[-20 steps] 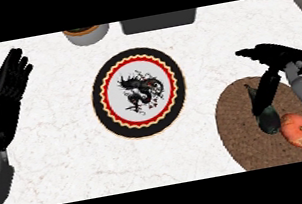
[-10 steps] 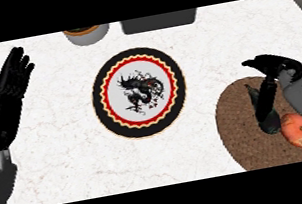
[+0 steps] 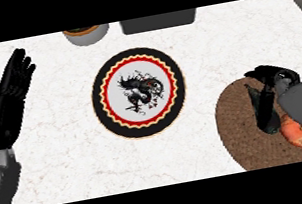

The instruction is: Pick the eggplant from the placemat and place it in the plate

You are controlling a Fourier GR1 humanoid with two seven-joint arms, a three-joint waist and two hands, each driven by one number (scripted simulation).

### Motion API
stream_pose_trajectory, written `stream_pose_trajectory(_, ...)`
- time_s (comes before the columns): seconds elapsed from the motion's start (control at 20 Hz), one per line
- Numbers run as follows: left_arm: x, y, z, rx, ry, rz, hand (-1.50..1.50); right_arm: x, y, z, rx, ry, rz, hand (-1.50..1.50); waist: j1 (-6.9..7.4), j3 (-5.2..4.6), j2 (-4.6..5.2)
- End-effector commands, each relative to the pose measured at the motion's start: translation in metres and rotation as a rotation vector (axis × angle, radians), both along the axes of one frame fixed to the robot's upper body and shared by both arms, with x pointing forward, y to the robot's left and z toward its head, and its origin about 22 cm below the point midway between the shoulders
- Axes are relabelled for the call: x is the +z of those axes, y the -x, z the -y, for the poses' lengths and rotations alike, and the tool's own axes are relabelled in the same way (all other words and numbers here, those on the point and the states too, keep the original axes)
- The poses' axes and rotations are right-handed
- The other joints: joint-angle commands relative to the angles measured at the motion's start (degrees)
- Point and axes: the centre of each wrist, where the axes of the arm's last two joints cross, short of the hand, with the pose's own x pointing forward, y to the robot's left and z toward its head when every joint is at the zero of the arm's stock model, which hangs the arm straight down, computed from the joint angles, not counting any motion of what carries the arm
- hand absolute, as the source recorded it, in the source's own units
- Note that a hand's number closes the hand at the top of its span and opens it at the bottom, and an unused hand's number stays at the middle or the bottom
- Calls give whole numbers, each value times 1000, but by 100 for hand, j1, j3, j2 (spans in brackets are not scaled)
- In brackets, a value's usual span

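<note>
The dark, elongated eggplant [image 3: 263, 109] lies on the round brown placemat [image 3: 237, 129] at the lower right. My right hand [image 3: 275, 75] sits over the eggplant's far end and partly hides the eggplant, with the grey forearm running alongside it. The round plate [image 3: 138, 92], black-rimmed with a red and yellow ring and a dark dragon figure, lies in the middle of the counter, left of the placemat. My left hand [image 3: 13, 83] rests open at the left edge, fingers up, far from both.
An orange vegetable [image 3: 295, 132] lies on the placemat right beside the eggplant, partly under my right forearm. A small round pot [image 3: 86, 33] and a dark grey box [image 3: 158, 20] stand at the counter's far edge.
My right hand has moved down and closer to me, from beyond the eggplant's far end to over it. The eggplant has stayed put, and the left hand has drifted slightly to the right.
</note>
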Motion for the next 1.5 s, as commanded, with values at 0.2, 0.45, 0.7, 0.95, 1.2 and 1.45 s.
stream_pose_trajectory(0.2, 18, 6, -12, -3, -3, 5, 0, -49, 23, 5, -18, 9, -69, -150, -4, 1, -4)
stream_pose_trajectory(0.45, 2, 21, 9, -20, 20, -3, 0, -33, 9, 29, 9, 72, -93, -150, 40, 1, -6)
stream_pose_trajectory(0.7, 0, 10, 18, -17, 8, -7, 0, -45, 6, 6, 55, 59, 190, 150, 67, 6, 14)
stream_pose_trajectory(0.95, 9, 8, 0, -11, -1, -1, 0, -57, 46, 12, 51, 148, 336, 150, -69, -1, -28)
stream_pose_trajectory(1.2, 2, 17, -11, 60, 0, -31, 0, -57, 93, 20, -180, 313, 552, 150, -467, -19, -172)
stream_pose_trajectory(1.45, 5, 13, -15, 63, -7, -30, 0, -34, 148, -6, -165, 340, 747, 150, -384, -18, -105)
